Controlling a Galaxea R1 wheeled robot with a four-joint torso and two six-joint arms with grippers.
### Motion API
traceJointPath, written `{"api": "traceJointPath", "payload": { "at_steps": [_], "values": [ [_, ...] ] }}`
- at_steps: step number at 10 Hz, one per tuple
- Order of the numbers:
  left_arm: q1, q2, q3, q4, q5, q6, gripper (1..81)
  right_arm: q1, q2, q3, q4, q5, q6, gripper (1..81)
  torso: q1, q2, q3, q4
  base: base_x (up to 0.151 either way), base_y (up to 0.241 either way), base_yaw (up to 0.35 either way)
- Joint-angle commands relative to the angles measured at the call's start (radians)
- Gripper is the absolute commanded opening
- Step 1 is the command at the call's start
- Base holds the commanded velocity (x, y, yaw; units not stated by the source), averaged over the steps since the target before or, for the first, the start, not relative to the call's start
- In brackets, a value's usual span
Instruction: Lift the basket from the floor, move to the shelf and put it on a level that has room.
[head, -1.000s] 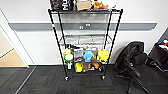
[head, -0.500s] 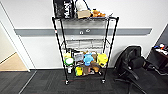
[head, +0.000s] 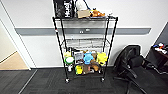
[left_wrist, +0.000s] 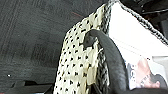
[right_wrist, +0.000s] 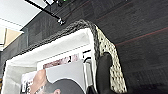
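Shelf (head: 85, 47): tall black wire rack on casters, standing against a white wall with a grey band, seen straight ahead in the head view. Top tier crowded: a black box (head: 63, 8), a cardboard box (head: 83, 13), an orange item (head: 96, 13). Second level (head: 85, 43) from the top: flat wire mesh, nothing clearly resting on it. Lower tiers packed with colourful toys (head: 85, 61) in yellow, blue and green.

Floor (head: 47, 81): dark grey carpet tiles; tan wooden flooring (head: 12, 62) past a doorway at the left.

Office chair (head: 131, 65): black, upright on the carpet to the right of the rack.

Basket (left_wrist: 82, 65): beige woven sides, white lining, a printed picture inside. Held off the carpet between both arms; carpet shows well below it in the wrist views.

Left gripper (left_wrist: 105, 60): a dark finger (left_wrist: 110, 57) hooked over the rim at one end, clamped on the basket wall.

Right gripper (right_wrist: 100, 72): a dark finger (right_wrist: 103, 72) pressed against the outer woven side at the other end, gripping the rim.
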Motion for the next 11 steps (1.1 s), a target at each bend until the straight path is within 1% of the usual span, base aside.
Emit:
{"api": "traceJointPath", "payload": {
  "at_steps": [1, 3, 7, 8, 9, 10, 11],
  "values": [
    [-0.093, -0.021, 0.014, 0.004, 0.041, 0.005, 1.0, 0.068, -0.005, 0.022, 0.006, 0.018, 0.002, 1.0, -0.063, 0.098, 0.0, 0.0, 0.0, 0.0, 0.0],
    [-0.072, -0.013, 0.005, 0.004, 0.031, 0.005, 1.0, 0.068, -0.004, 0.025, 0.003, 0.018, 0.0, 1.0, -0.108, 0.167, 0.0, 0.0, 0.0, 0.0, 0.0],
    [-0.068, -0.015, 0.005, 0.002, 0.029, 0.005, 1.0, 0.071, -0.004, 0.031, 0.003, 0.018, 0.002, 1.0, -0.197, 0.303, 0.0, 0.0, 0.0, 0.0, 0.0],
    [-0.067, -0.012, 0.005, 0.002, 0.029, 0.005, 1.0, 0.067, -0.005, 0.029, 0.003, 0.018, 0.002, 1.0, -0.206, 0.339, 0.0, 0.0, 0.0, 0.0, 0.0],
    [-0.064, -0.009, 0.005, 0.002, 0.027, 0.005, 1.0, 0.063, -0.007, 0.023, 0.006, 0.018, 0.002, 1.0, -0.177, 0.273, 0.0, 0.0, 0.0, 0.0, 0.0],
    [-0.064, -0.007, 0.005, 0.002, 0.027, 0.005, 1.0, 0.054, -0.013, 0.028, 0.004, 0.018, 0.002, 1.0, -0.187, 0.288, 0.0, 0.0, 0.0, 0.0, 0.0],
    [-0.064, -0.006, 0.005, 0.004, 0.027, 0.005, 1.0, 0.05, -0.016, 0.031, 0.003, 0.018, 0.002, 1.0, -0.193, 0.297, 0.053, 0.0, 0.0, 0.0, 0.0]
  ]
}}
